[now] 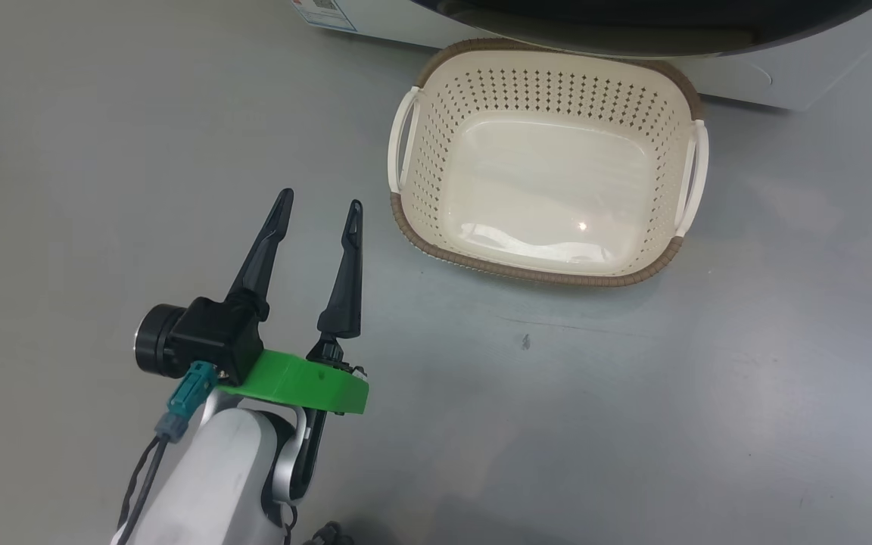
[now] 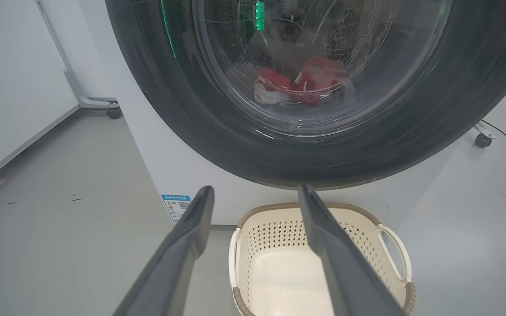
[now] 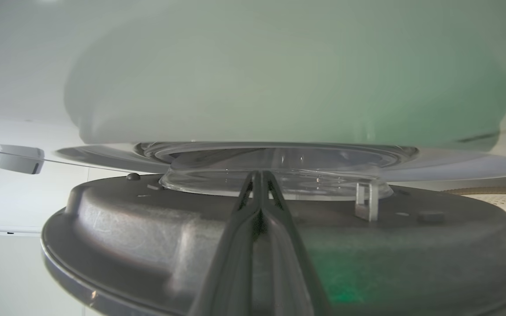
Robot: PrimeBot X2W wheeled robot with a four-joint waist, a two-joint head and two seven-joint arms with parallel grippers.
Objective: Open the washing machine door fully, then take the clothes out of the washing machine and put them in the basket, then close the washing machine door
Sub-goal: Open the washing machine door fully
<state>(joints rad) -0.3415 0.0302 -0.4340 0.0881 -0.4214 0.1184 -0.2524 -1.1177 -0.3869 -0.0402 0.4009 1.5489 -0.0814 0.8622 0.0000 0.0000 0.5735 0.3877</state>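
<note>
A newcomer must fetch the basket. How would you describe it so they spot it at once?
Find the big white washing machine with the round black door. On the grey floor right before it stands the basket: cream perforated walls, brown woven-look rim and two white handles, unlike the smooth machine.

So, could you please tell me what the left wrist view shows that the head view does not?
The left wrist view adds the red clothes seen through the glass of the washing machine door, and a wheeled stand's foot by the wall. The head view in turn adds the green mount and pale forearm behind the left claw, plus the whole rim of the basket. Both share the empty basket on the grey floor, the open left claw, the door's dark lower edge, and the washing machine with its blue label.
</note>
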